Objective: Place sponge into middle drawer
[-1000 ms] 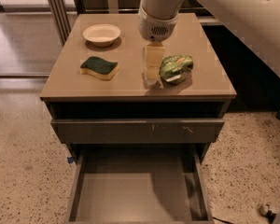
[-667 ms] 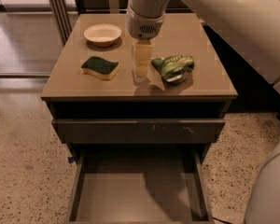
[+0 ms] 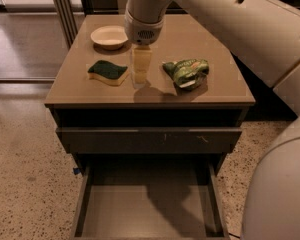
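You are hovering the gripper (image 3: pixel 141 69) just right of the sponge (image 3: pixel 108 71) on the cabinet top (image 3: pixel 215 44), its aperture not discernible, while the middle drawer (image 3: pixel 145 209) is standing open below to receive it.

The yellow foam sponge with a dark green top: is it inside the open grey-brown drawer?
No, the sponge lies on the cabinet top, beside the gripper.

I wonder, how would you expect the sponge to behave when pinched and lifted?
The sponge looks like soft foam, so it would probably squash and weigh little. Lying flat on the cabinet top, it seems unlikely to roll. The gripper hangs between it and the snack bag.
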Robot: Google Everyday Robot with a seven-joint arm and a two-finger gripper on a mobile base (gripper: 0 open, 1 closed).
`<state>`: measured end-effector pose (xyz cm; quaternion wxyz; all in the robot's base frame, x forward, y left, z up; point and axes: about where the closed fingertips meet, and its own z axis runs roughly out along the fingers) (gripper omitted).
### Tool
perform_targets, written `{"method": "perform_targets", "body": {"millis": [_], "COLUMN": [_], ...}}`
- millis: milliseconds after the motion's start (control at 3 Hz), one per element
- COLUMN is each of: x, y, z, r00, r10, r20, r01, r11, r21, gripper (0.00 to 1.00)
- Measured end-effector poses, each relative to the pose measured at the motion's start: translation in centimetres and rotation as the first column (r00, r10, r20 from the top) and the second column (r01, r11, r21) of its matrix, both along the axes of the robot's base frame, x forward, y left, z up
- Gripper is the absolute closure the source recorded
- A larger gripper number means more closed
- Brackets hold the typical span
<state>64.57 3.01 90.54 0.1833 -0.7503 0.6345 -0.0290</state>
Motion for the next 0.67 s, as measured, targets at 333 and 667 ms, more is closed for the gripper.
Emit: {"method": "perform_targets", "body": {"millis": [333,667], "x": [1.7,2.7], "y": [2.5,5.5], "z": [-0.7,-1.2], "r00": [0.9999,0.9989], "r10": [0.012,0.047], "r20": [0.005,0.006], "r01": [-0.012,-0.047], "r11": [1.000,0.999], "r21": [-0.011,-0.005], "gripper": [0.00,0.00]}}
